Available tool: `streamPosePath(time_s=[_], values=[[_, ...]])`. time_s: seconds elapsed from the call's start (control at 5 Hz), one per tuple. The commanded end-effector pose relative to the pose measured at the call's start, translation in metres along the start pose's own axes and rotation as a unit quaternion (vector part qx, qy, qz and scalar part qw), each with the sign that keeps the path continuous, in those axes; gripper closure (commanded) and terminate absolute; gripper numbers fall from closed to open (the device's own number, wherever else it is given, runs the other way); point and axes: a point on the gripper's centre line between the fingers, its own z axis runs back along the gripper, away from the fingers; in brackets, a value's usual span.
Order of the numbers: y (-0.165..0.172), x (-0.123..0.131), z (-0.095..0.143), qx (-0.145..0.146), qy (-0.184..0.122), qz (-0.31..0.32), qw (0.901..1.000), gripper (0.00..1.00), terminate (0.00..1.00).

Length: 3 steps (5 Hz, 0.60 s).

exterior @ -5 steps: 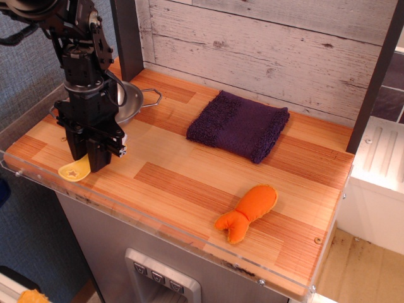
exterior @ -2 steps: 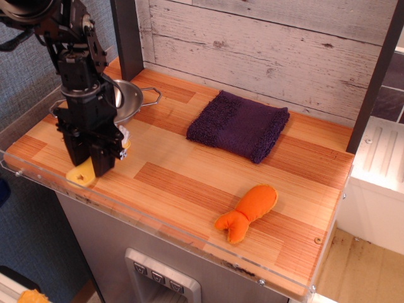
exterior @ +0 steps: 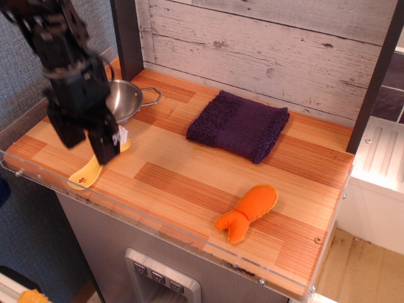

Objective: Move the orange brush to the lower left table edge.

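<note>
Both my fingers (exterior: pixel 85 146) hang spread apart, gripping nothing, just above the orange brush (exterior: pixel 95 168), which lies flat at the table's (exterior: pixel 189 183) lower left edge, seemingly where the task wants it.

Brush (exterior: pixel 91 170) at table's (exterior: pixel 189 183) front-left edge, bowl (exterior: pixel 123 100) behind it, towel (exterior: pixel 238 124) right, plush toy (exterior: pixel 248 212) front-right

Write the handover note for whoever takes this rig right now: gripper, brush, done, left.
Gripper: lifted above the orange brush, holding nothing; image blurred, so open or shut is unclear.
Brush: lying flat at the lower left edge of the table, handle end against the clear rim, bristles pointing toward the metal bowl.
Done: brush appears placed.
Left: probably only retracting the arm.
</note>
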Motion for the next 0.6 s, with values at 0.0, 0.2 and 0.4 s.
streamPosePath(time_s=[0.0, 0.2, 0.4], values=[[-0.0162, -0.0025, 0.0857, 0.039, -0.045, -0.021, 0.9980, 0.00, 0.00], [-0.0162, -0.0025, 0.0857, 0.039, -0.045, -0.021, 0.9980, 0.00, 0.00], [-0.0162, -0.0025, 0.0857, 0.039, -0.045, -0.021, 0.9980, 0.00, 1.00]])
